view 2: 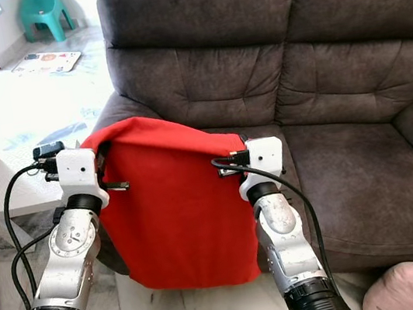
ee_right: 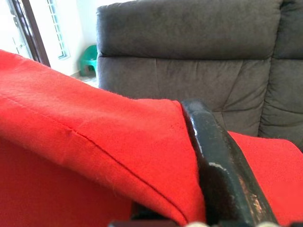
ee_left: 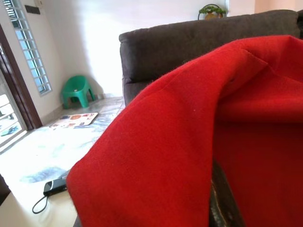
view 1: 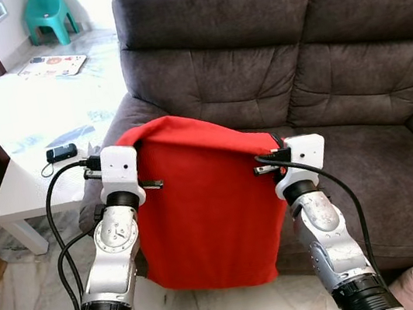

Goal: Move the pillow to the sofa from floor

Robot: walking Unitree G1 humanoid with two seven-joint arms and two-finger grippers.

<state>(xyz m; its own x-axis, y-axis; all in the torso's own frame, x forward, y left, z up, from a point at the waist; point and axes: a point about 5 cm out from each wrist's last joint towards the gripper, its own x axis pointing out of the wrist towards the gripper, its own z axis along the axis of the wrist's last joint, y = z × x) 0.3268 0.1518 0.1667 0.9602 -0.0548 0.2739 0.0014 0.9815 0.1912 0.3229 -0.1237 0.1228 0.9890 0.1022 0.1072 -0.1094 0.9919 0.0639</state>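
The flat, bright red fabric pillow [view 1: 203, 210] is hanging between the two grippers — lifted off the floor, in front of the dark grey upholstered sofa [view 1: 318, 66]. The left gripper [view 1: 105, 161] is clenching its upper left corner, the right gripper [view 1: 278, 151] its upper right corner, cloth folding over one black finger [ee_right: 222, 170]. Below the grippers the pillow is drooping slack — its top edge sloping down towards the right gripper.

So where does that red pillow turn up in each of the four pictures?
Left eye view: red pillow hangs mid-frame between the left gripper and right gripper.
Right eye view: centre-left.
Left wrist view: covers the near right side.
Right wrist view: across the foreground.
Shared landmark: the grey sofa behind it.
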